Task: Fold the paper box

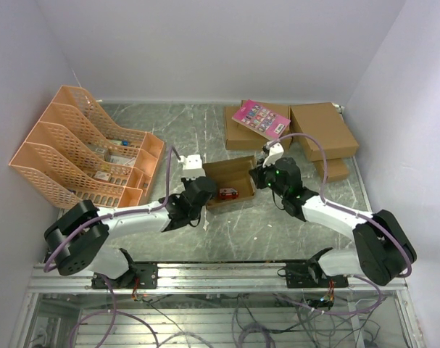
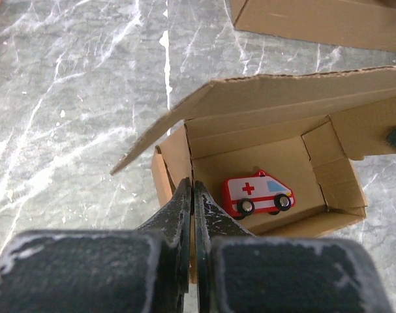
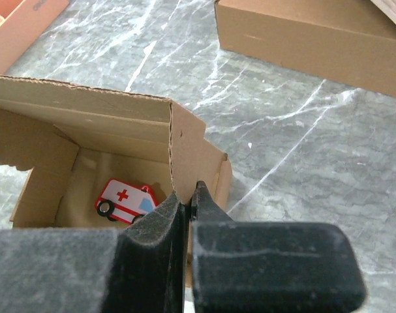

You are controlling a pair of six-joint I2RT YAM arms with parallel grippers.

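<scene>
Brown paper box [image 1: 230, 177] sat centred on the table [image 1: 191, 130], walls up around a toy ambulance [image 2: 258, 193], left gripper [image 2: 193, 195] and right gripper [image 3: 186, 199] each clamped together, seemingly on an end wall, and you had the lid [image 2: 282, 88] not yet folded down.

paper box [image 1: 230, 172]: counting one
toy ambulance [image 2: 258, 193]: counting one
larger brown boxes [image 1: 323, 129]: counting two
small brown box [image 1: 334, 169]: counting one
pink booklet [image 1: 261, 118]: counting one
orange mesh file rack [image 1: 75, 156]: counting one
</scene>
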